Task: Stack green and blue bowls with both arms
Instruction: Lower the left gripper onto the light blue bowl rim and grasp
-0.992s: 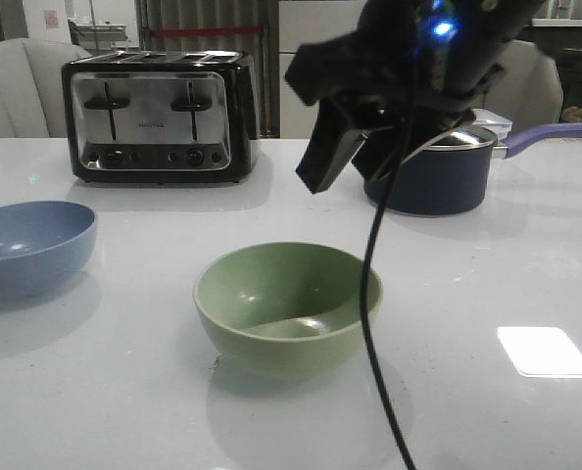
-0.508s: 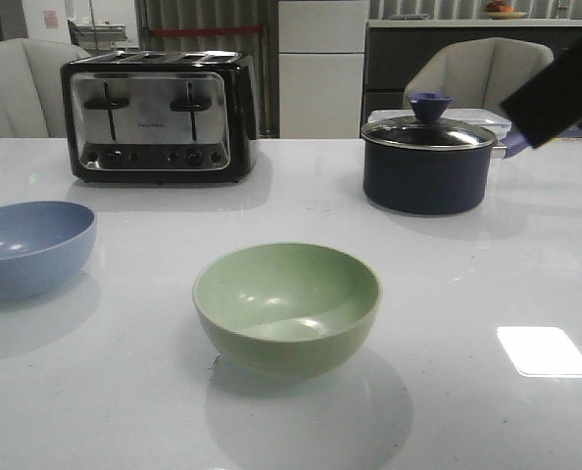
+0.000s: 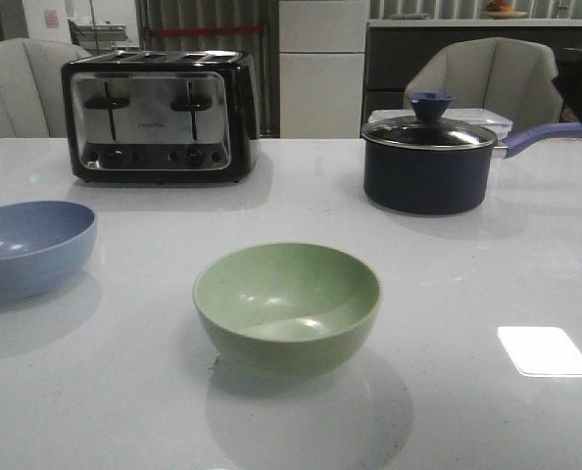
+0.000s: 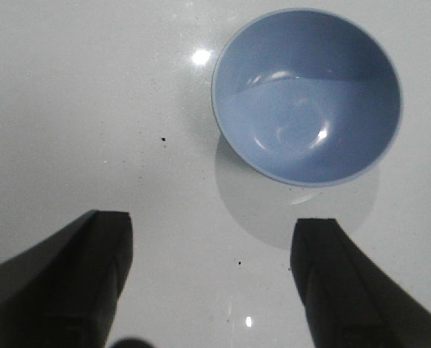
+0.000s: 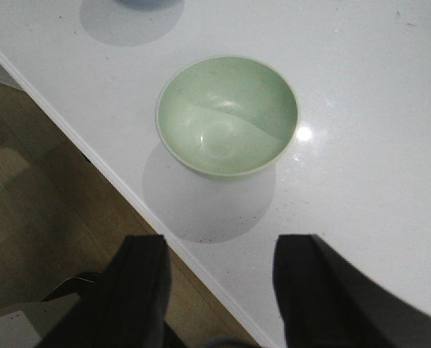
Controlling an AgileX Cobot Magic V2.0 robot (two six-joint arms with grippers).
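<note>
Light falls from overhead and the scene is evenly, somewhat dimly lit. A bright rectangular glare patch sits on the glossy white table (image 3: 95,392), which mirrors soft shadows beneath the pale sage green round bowl (image 3: 287,306) and the dusty light blue round bowl (image 3: 28,247). Small specular spots glint inside both bowls. In both wrist views the near dark fingers (image 4: 63,290) are blurred, underexposed silhouettes.
</note>
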